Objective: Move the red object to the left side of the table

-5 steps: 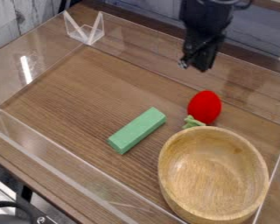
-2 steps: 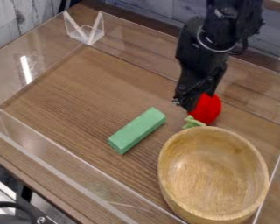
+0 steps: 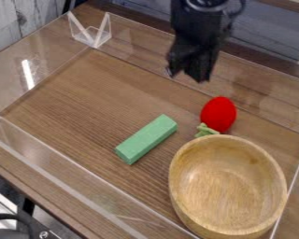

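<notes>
The red object [image 3: 219, 113], a small strawberry-like toy with a green leafy end, rests on the brown wood-grain table [image 3: 90, 103] just above the rim of the wooden bowl. My black gripper [image 3: 187, 71] hangs above the table, up and to the left of the red object and apart from it. Its fingers point down and look parted, with nothing between them.
A wooden bowl [image 3: 227, 191] fills the near right corner. A green rectangular block [image 3: 146, 138] lies left of the bowl. Clear acrylic walls [image 3: 40, 56] edge the table, with a small clear bracket [image 3: 90, 31] at the far left.
The gripper dropped down beside the red object, then rose and shifted left without it. The red object stays where it was.
</notes>
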Robot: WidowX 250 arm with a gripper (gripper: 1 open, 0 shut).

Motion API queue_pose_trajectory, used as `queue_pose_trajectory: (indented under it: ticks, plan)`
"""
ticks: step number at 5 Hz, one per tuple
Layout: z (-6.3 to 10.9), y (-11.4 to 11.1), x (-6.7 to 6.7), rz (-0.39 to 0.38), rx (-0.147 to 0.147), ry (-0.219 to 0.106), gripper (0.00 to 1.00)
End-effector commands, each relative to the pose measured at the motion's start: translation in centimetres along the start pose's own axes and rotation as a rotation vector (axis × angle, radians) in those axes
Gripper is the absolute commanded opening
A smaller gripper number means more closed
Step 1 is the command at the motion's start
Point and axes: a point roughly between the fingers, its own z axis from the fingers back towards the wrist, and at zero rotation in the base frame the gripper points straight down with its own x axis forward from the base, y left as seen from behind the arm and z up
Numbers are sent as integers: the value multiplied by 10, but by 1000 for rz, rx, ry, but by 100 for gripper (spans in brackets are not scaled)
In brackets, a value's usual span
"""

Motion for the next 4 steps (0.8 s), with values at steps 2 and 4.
queue_pose_trajectory:
  ticks: [2, 4]
  plan:
    - [2, -20, -34, -42, -69, -3, 0]
    - [2, -14, -46, -93, -76, 22, 0]
